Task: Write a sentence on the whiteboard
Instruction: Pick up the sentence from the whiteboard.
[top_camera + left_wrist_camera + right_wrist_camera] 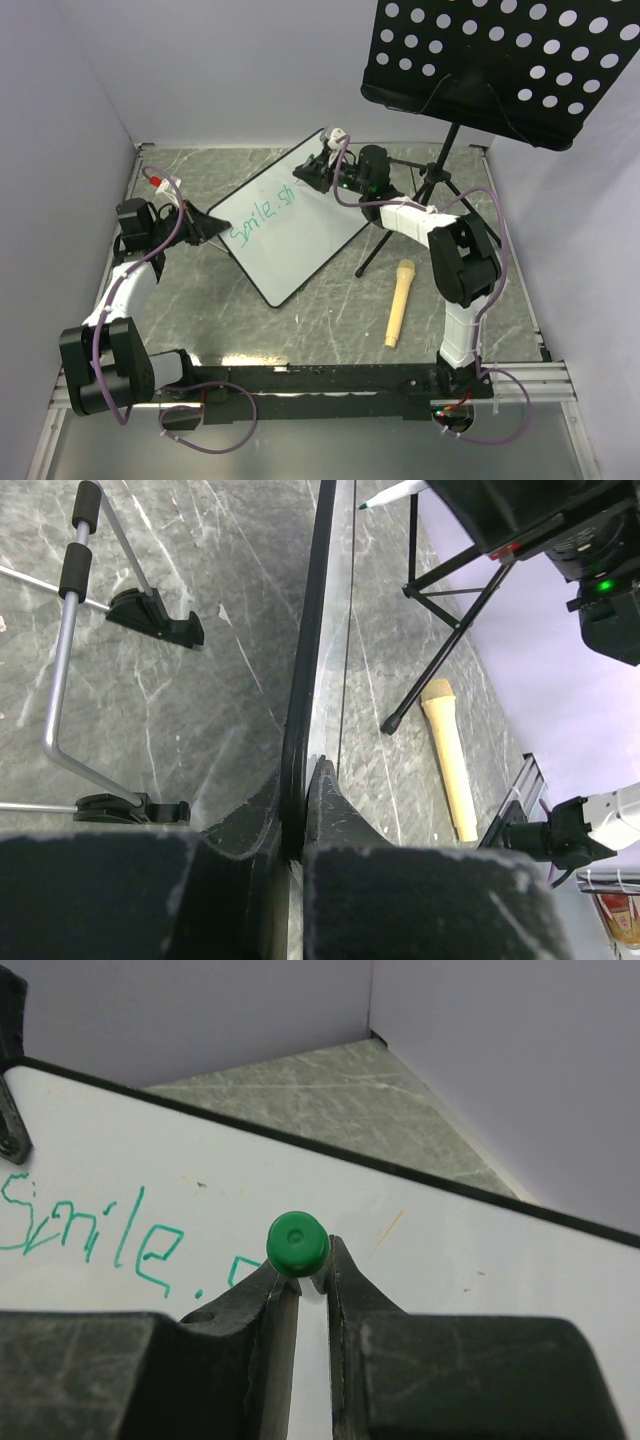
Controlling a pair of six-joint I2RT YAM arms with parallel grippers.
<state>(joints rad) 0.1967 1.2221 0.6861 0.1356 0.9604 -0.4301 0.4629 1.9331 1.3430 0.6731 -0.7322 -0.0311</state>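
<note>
At the worktop's (330, 310) centre in the top view, the whiteboard (300, 240) sits askew, its teal sentence (262, 216) reading "Smile, sh". In the left wrist view, the left pincer (303, 780) is clamped on the whiteboard's black frame at six o'clock. In the right wrist view, the right pincer (305, 1272) is closed tight on a green marker (297, 1243).

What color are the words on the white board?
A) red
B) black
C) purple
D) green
D: the writing on the whiteboard is green, like the end of the marker pinched in the right gripper.
</note>
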